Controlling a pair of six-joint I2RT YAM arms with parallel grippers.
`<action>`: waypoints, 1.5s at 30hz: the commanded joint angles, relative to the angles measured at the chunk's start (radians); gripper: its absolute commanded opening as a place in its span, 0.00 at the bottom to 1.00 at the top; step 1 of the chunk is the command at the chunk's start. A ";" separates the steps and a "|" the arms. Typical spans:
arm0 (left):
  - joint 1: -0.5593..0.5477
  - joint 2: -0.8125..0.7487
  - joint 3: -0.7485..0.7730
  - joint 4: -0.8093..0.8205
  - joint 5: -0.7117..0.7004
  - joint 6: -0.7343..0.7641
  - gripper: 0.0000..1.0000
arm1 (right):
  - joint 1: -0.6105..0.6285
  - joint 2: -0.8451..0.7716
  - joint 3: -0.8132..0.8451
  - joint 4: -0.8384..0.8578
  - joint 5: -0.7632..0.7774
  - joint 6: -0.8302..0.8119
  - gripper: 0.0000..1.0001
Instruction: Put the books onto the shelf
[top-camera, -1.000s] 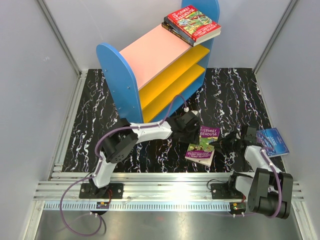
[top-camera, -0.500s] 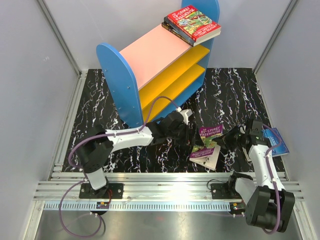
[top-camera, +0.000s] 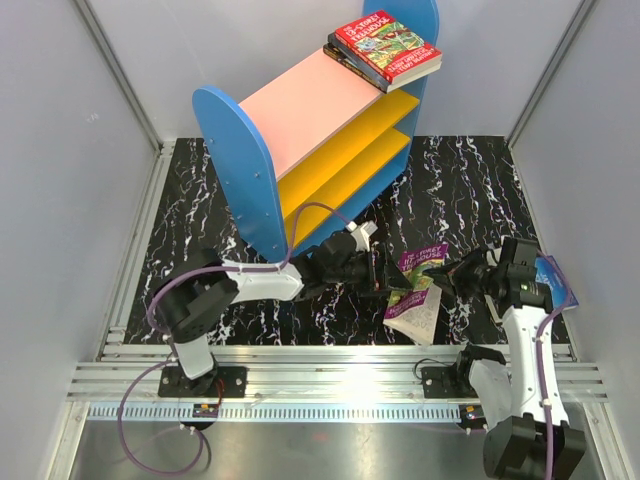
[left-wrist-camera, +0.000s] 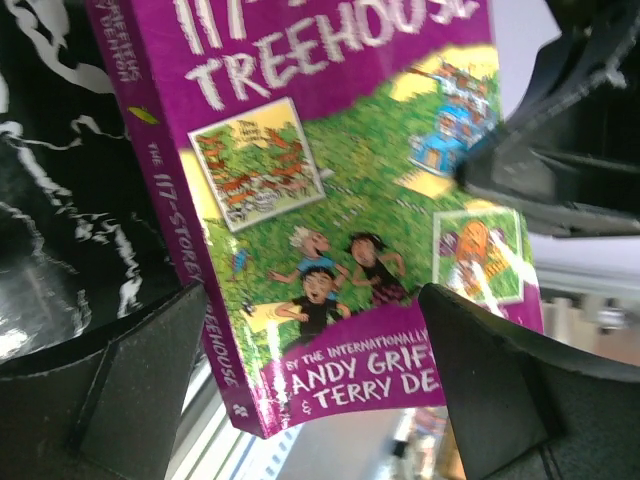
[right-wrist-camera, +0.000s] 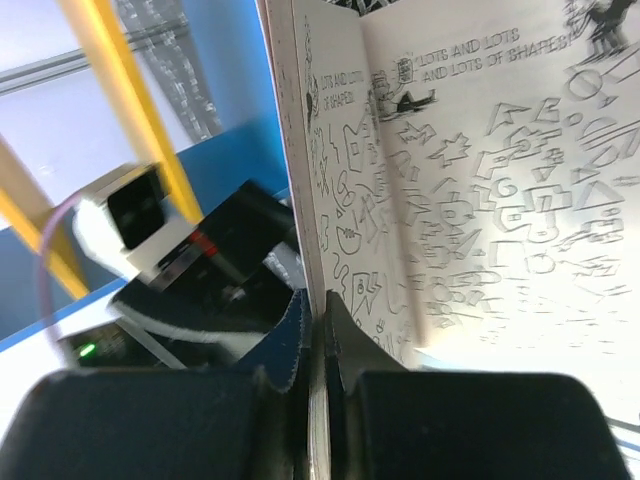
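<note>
Near the front of the worktop (top-camera: 185, 230), between the two arms: purple book (top-camera: 422, 265), "117-Storey Treehouse", tipped up off the marbled surface, its lower corner nearest the front rail.
Right pincer (top-camera: 448, 272): clamped tight on a thin edge of the purple book. Its wrist view shows the fingers (right-wrist-camera: 288, 340) pinching the cover or a leaf or two, with the book fallen open and line-drawn pages alongside.
Left pincer (top-camera: 398, 280): spread wide at the book's left side, holding nothing. In its wrist view the front cover fills the gap between the two fingers (left-wrist-camera: 130, 390), with the spine close by the left one. Contact cannot be told.
Shelf (top-camera: 310, 105): at the back of the worktop, set at an angle, with blue end panels, a pink top and two yellow boards below.
Books on shelf: red book (top-camera: 388, 42) lying flat on a dark book (top-camera: 350, 68), both at the far right end of the pink top.
Blue book (top-camera: 558, 285): flat on the worktop at far right, just behind the right arm and partly hidden by it.
</note>
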 joint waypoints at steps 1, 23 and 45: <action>-0.002 0.053 -0.041 0.246 0.044 -0.125 0.93 | 0.007 -0.039 0.040 0.030 -0.135 0.079 0.00; -0.007 0.363 -0.170 1.173 -0.002 -0.659 0.48 | 0.007 -0.298 -0.268 0.281 -0.269 0.360 0.00; -0.042 0.173 -0.041 0.544 0.044 -0.365 0.00 | 0.007 -0.183 -0.031 -0.352 0.263 -0.206 1.00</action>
